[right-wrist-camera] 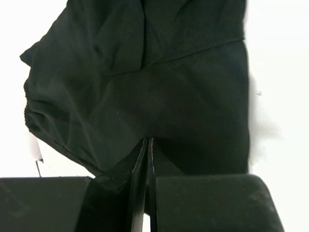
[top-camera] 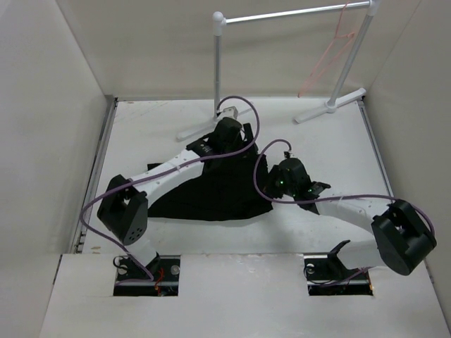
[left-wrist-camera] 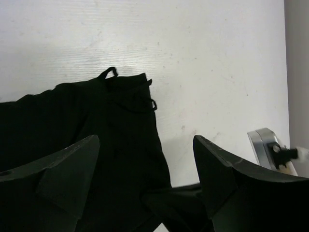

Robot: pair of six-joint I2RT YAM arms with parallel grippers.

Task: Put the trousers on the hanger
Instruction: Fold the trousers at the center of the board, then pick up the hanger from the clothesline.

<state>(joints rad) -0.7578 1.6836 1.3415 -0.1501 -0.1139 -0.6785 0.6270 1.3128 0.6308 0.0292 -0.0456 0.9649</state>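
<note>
— Our right gripper [right-wrist-camera: 147, 144]?
— Fingers pressed together, empty, just above the trousers [right-wrist-camera: 159, 92]. Our left gripper [left-wrist-camera: 146, 145] stands spread wide over them, holding nothing.
— Farther out?
— We see the hanger [top-camera: 331, 48] hanging on the rack [top-camera: 282, 13], well beyond both.

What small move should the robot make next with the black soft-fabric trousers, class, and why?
Probably lower the left gripper and close it on the waistband of the black soft-fabric trousers: its jaws stand open above that edge, while the right gripper is shut on nothing. The thin pinkish-red wire hanger hangs on the grey metal rack.
</note>
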